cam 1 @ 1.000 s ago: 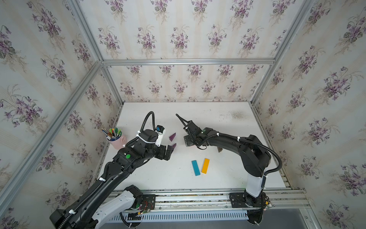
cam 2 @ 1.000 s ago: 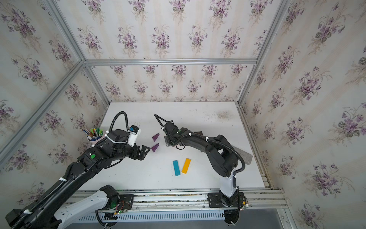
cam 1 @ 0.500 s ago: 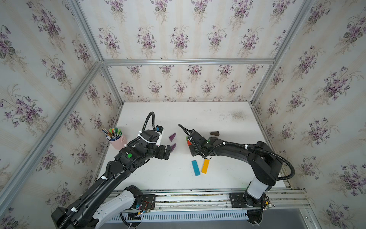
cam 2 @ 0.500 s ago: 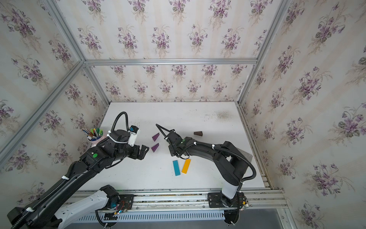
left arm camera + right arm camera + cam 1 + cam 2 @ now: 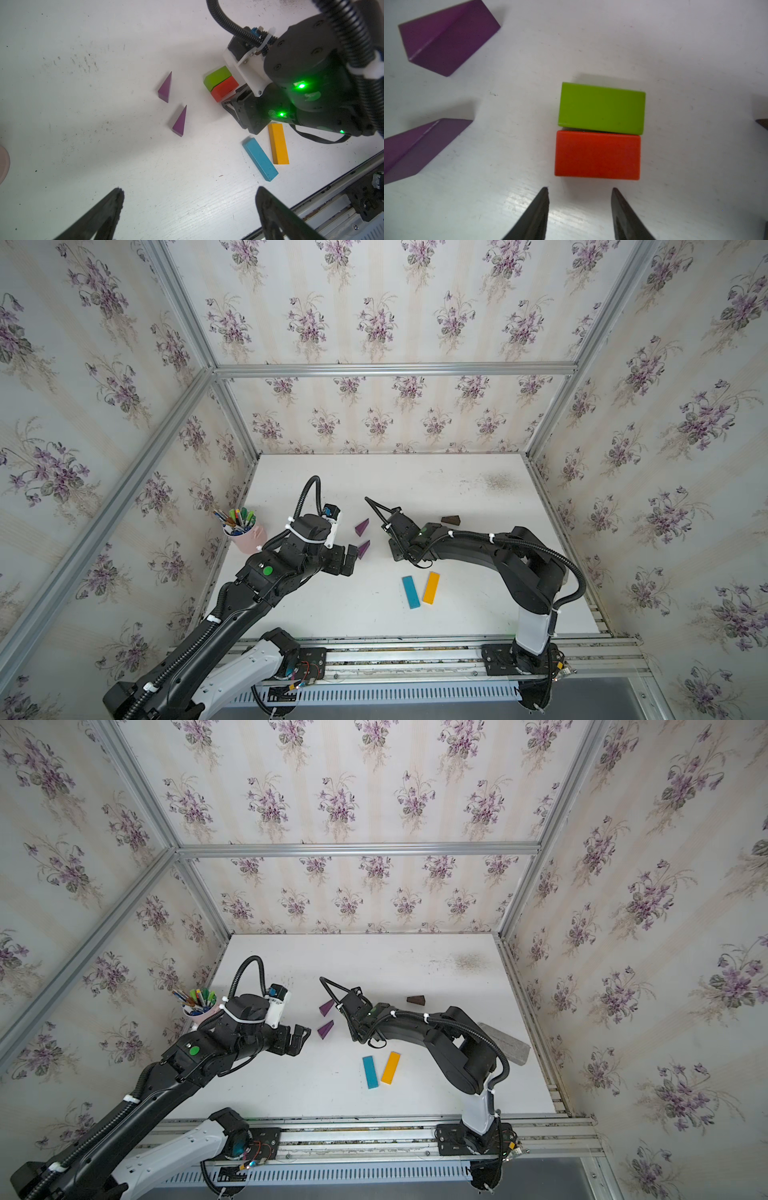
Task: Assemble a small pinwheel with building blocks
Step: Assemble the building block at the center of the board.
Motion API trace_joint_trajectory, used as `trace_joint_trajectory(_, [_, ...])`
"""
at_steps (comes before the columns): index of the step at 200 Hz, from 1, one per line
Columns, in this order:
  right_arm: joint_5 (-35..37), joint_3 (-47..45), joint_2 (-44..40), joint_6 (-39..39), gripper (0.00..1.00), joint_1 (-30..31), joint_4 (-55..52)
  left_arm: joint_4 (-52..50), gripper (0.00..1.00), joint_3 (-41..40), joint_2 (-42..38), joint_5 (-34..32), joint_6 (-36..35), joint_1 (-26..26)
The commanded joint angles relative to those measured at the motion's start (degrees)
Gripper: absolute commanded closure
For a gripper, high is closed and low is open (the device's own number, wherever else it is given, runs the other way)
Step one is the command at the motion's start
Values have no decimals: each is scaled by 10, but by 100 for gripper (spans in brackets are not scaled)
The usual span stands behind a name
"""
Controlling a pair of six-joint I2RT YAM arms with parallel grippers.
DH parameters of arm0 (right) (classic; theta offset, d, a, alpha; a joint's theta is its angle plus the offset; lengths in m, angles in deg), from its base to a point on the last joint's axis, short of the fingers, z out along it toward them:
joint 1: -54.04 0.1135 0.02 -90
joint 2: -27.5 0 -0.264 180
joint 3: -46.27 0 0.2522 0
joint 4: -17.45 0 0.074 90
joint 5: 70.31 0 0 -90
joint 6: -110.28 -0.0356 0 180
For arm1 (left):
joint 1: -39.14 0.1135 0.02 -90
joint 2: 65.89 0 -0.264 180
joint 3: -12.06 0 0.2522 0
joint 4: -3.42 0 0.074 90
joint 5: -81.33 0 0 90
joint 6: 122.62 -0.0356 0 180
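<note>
Just beside the red block [image 5: 597, 154], on the side away from the green block [image 5: 601, 108] it touches, the jaws of the right arm [image 5: 457, 547] stand partly spread with nothing between them. These two short blocks lie long side to long side in the middle of the tabletop [image 5: 415, 481], the pinwheel's square hub. The likeliest mishap is a nudge: the gap looks narrower than the red block's length, so driving forward would probably shove it askew and open the seam. The left arm [image 5: 266, 576] hovers with jaws spread wide and empty near one purple wedge [image 5: 180, 121] — an off-centre pinch on its slopes could squirt it into the other purple wedge [image 5: 165, 87]. Both arms crowd one small patch, so they might clash. The blue bar [image 5: 260, 159] and orange bar [image 5: 278, 146] lie loose nearby, and only one brown wedge [image 5: 451, 520] shows, farther back.
</note>
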Motion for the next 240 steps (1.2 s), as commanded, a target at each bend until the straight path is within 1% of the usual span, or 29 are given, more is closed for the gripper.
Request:
trace_joint_trajectory(1, [13,-2,5,-11,50,-2,-6,-2,1,0,1,0,2,0])
trace_joint_trajectory(41, [-6,5,8,-7,52,-6,4,-1,1,-1,3,3,2,0])
trace_joint_trajectory(124, [11,12,13,-8,53,-8,-3,-2,1,-1,0,6,2,-1])
trace_joint_trajectory(240, [5,19,19,-14,53,-14,8,-2,1,0,2,11,2,-1])
